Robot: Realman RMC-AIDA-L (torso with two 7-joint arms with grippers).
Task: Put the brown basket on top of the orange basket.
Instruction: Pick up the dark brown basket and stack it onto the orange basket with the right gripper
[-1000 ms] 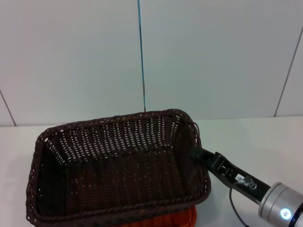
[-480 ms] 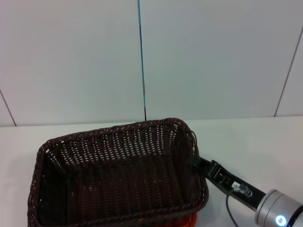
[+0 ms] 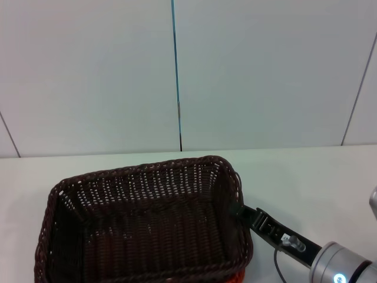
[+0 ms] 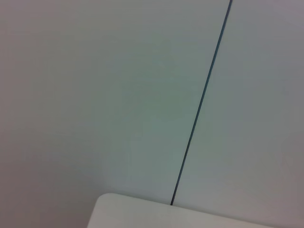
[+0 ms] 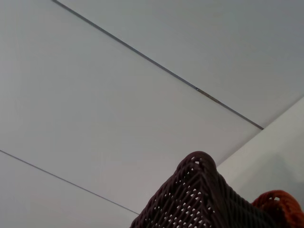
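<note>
Brown basket over orange basket, right gripper at its rim.

The brown basket [image 3: 144, 224] was being lowered over the orange basket [image 3: 235, 277], of which only a sliver of rim showed beneath its near right corner, the orange one on the white table [image 3: 306, 177]. The right gripper [image 3: 240, 212] was clamped on the brown basket's right-hand rim. The right wrist view showed a brown corner [image 5: 199, 199] beside an orange edge [image 5: 280, 204]. The left gripper was out of sight.

I see my right arm reaching in from the lower right of the head view, wrist low, its tool [image 3: 242, 212] pressed at the right wall of the brown basket [image 3: 141, 224] (finger spread hidden there). My left arm stays out of sight.
</note>
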